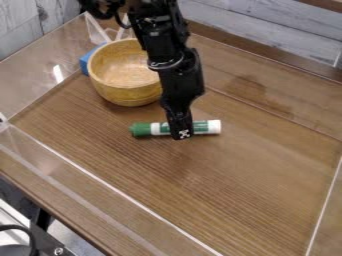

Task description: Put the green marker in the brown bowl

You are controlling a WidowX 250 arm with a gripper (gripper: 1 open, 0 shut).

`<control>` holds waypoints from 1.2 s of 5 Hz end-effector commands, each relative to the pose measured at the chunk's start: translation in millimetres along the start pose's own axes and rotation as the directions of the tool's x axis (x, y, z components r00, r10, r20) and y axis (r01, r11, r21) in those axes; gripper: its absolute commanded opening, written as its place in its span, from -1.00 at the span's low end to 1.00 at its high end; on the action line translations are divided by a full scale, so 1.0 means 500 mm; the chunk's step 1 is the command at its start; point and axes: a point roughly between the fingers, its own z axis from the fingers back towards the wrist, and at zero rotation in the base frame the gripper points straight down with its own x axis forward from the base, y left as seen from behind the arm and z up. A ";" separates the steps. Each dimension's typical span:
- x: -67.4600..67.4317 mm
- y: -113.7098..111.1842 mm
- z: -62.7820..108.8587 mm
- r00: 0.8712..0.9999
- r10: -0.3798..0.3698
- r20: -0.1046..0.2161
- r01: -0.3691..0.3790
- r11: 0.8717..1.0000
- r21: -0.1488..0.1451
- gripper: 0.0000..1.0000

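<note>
The green marker (144, 130) lies flat on the wooden table, its green end to the left and its white end to the right. My gripper (178, 131) points almost straight down onto the marker's middle, and its black fingers are shut across the barrel, hiding the label there. The marker still rests on the tabletop. The brown bowl (127, 72) stands behind and to the left of the marker, about a hand's width away, with nothing in it that I can see.
A small blue object (87, 60) peeks out behind the bowl's left side. Clear plastic walls (40, 150) border the table at the left and front. The black arm (154, 30) rises over the bowl's right rim.
</note>
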 end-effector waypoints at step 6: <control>0.016 0.022 0.054 0.997 0.072 0.028 -0.072 0.997 0.006 -1.00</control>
